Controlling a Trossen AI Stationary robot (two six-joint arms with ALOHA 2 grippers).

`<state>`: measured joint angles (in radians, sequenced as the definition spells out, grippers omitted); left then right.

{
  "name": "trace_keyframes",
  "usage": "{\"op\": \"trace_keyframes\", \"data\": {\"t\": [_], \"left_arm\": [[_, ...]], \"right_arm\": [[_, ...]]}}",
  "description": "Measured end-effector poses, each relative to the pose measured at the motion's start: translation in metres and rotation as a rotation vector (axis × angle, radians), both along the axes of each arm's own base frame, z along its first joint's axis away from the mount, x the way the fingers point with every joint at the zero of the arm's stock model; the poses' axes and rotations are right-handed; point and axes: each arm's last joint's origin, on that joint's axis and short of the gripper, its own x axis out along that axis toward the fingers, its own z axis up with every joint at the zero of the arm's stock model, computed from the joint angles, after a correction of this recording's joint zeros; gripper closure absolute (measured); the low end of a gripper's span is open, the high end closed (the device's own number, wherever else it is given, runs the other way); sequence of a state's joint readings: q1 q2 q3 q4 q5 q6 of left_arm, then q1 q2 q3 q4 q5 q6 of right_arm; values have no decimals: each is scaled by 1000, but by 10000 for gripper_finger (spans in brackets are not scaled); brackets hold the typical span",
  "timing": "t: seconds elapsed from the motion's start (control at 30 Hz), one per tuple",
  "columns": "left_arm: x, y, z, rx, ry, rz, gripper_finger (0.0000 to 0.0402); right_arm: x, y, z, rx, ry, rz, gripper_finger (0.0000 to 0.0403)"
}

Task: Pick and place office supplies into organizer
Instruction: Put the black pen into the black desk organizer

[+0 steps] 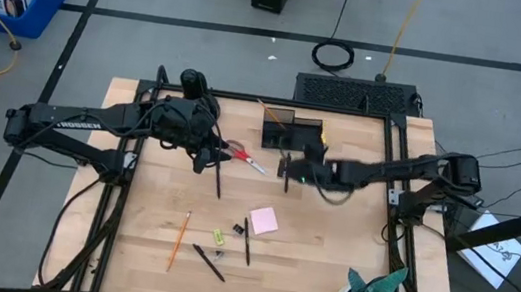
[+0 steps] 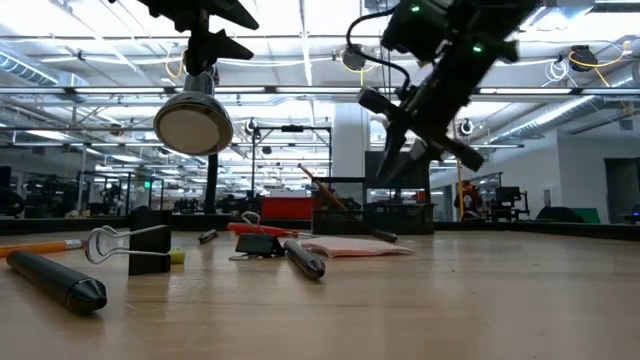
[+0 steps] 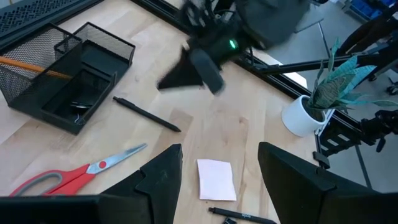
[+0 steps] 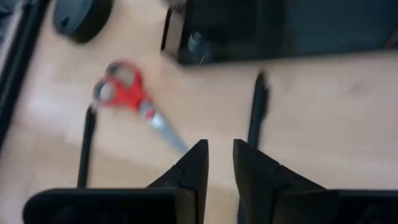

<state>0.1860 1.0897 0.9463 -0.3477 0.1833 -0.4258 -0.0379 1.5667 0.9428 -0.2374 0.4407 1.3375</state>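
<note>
Organizer (image 1: 293, 130) at the surface's far edge holds just one pencil (image 3: 28, 65) and a small binder clip, while scissors (image 1: 244, 156), sticky-note pad (image 1: 264, 220) and pens lie outside; left pincer (image 3: 217, 180) hangs released, right pincer (image 4: 221, 163) nearly clenched, empty.

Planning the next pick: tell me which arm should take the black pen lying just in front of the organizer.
Right. The right hand hangs almost over that pen, nearly closed and empty. The left hand is open near the scissors, farther off.
</note>
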Motion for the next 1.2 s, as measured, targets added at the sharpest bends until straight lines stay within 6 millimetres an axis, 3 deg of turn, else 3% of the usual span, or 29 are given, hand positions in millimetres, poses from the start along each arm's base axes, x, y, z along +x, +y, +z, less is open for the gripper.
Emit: {"op": "trace_keyframes", "data": {"t": [0.23,0.4,0.53,0.7,1.2], "left_arm": [[0,0,0,8,1,-6,186],[0,0,0,13,2,-10,186],[0,0,0,17,5,-12,186],[-1,-1,-2,19,18,-15,186],[-1,-1,-2,22,28,-17,186]], "right_arm": [[-10,8,-23,-57,-62,-29,278],[-5,10,-28,-155,-10,90,219],[-1,13,-37,-214,15,93,196],[2,13,-50,-238,57,75,200],[19,10,-63,-366,142,180,249]]}}
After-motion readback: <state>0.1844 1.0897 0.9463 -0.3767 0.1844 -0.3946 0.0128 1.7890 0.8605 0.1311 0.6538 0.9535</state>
